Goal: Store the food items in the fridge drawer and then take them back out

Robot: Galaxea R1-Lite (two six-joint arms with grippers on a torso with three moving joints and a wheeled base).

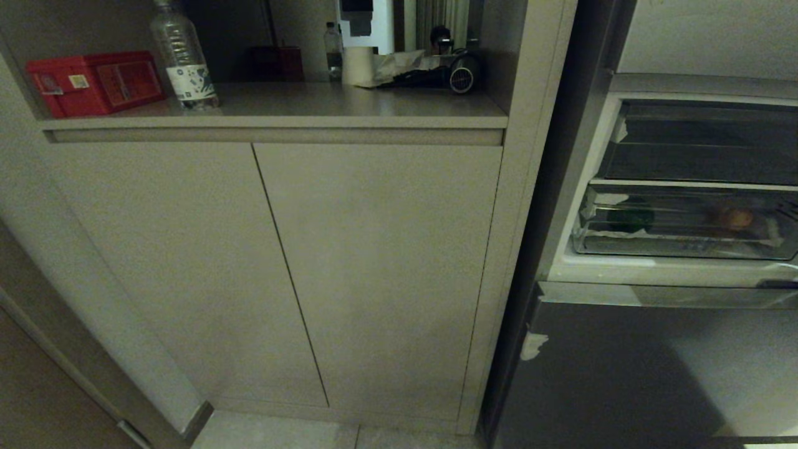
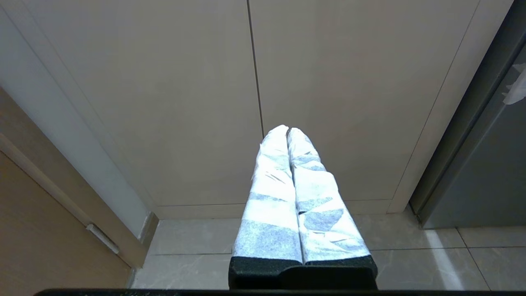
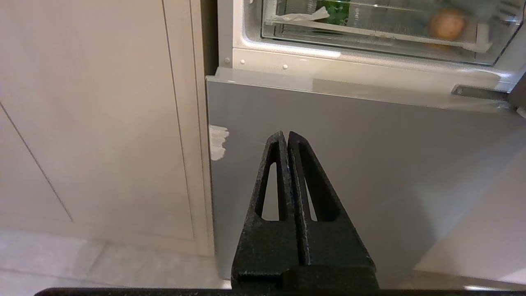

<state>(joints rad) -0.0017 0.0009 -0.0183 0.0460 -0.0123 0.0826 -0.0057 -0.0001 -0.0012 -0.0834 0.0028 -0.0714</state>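
Right hand (image 3: 287,137) closed, empty, facing grey fridge door (image 3: 370,164); left hand (image 2: 287,130) closed, empty, facing cabinet (image 2: 164,102); orange-brown fruit (image 1: 737,218) inside fridge drawer (image 1: 623,246).

I see a beige cabinet (image 1: 374,274) with two closed doors filling most of my head view. On the shelf (image 1: 280,103) above it stand a red box (image 1: 93,82), a clear plastic bottle (image 1: 182,59) just beside it, and a paper roll (image 1: 358,64) farther back. Pale floor tiles (image 2: 197,250) lie below.
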